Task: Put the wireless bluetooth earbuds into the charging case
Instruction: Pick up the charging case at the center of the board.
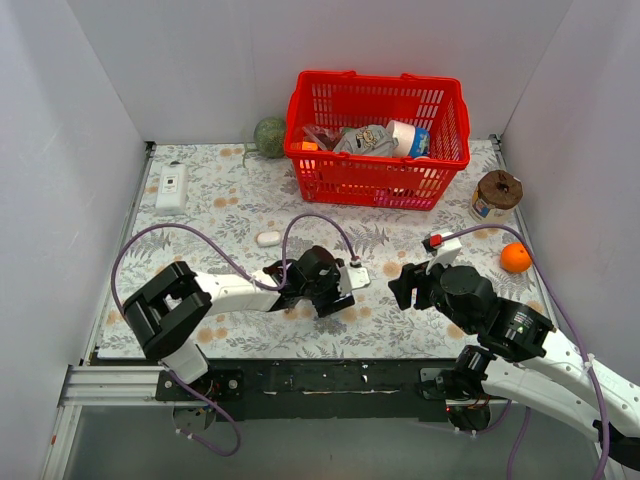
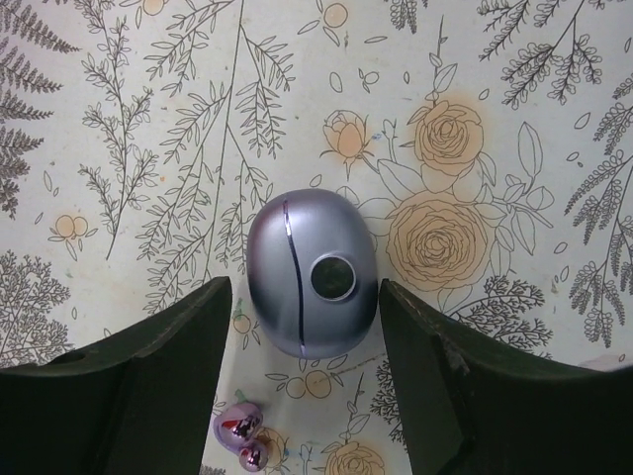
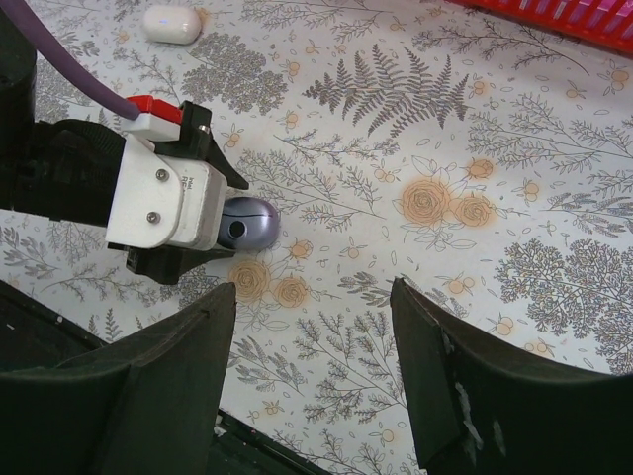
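The lavender charging case point(image 2: 312, 282) lies on the flowered table cloth, with a dark seam and one dark round spot facing up; it looks closed. My left gripper point(image 2: 305, 297) is open, its dark fingers point(image 2: 178, 346) standing either side of the case without touching it. One glossy purple earbud lies on the cloth just below the case, beside the left finger. In the right wrist view the case point(image 3: 249, 223) peeks out from under the left gripper's white body point(image 3: 163, 203). My right gripper point(image 3: 314, 289) is open and empty, to the right of the case.
A plain white oval object point(image 1: 268, 238) lies behind the left gripper point(image 1: 330, 285). A red basket point(image 1: 370, 182) with packages stands at the back. A green ball point(image 1: 269, 136), a white remote point(image 1: 172, 187), a brown jar point(image 1: 497, 195) and an orange point(image 1: 515, 257) sit round the edges.
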You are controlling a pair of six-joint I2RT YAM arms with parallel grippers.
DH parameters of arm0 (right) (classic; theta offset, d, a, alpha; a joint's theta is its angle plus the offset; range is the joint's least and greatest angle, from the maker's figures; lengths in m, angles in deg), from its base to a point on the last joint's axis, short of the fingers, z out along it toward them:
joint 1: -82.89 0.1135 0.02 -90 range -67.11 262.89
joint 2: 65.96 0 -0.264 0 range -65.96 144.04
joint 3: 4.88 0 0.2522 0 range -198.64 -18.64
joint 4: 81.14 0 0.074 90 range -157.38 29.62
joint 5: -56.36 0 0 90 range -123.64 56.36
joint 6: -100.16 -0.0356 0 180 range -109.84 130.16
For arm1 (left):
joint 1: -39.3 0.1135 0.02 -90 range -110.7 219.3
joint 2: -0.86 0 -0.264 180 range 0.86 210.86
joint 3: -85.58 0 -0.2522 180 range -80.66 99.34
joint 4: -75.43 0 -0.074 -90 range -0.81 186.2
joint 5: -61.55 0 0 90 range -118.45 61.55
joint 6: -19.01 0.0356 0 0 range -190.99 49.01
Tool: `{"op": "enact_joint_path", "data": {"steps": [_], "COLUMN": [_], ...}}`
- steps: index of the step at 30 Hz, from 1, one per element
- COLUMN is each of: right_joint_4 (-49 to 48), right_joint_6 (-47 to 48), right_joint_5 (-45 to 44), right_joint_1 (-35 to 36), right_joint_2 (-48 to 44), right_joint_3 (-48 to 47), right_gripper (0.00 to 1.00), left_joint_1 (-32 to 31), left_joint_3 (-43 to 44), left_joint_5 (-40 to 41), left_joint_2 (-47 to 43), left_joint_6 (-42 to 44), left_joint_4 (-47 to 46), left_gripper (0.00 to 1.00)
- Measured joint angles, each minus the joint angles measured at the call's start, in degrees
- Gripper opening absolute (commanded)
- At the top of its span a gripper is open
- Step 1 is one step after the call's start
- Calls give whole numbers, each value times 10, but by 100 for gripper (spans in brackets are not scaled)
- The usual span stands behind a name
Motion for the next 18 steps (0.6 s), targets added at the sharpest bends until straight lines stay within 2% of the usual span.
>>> {"op": "enact_joint_path", "data": {"steps": [1, 2, 3, 11, 15, 18], "right_joint_4": [0, 0, 0, 0, 0, 0], "right_joint_6": [0, 0, 0, 0, 0, 0], "right_joint_5": [0, 0, 0, 0, 0, 0], "right_joint_1": [0, 0, 0, 0, 0, 0], "right_joint_2": [0, 0, 0, 0, 0, 0], "right_joint_3": [0, 0, 0, 0, 0, 0], "right_gripper": [71, 71, 71, 71, 71, 71], "left_joint_1": [0, 0, 0, 0, 0, 0], "left_joint_3": [0, 0, 0, 1, 30, 92], "left_joint_5": [2, 4, 5, 35, 108, 195], "left_joint_2": [-3, -7, -10, -33, -99, -134], "left_joint_6": [1, 2, 3, -3, -22, -93], "left_joint_4": [4, 7, 8, 14, 20, 13], "left_gripper": [62, 68, 98, 98, 98, 98]}}
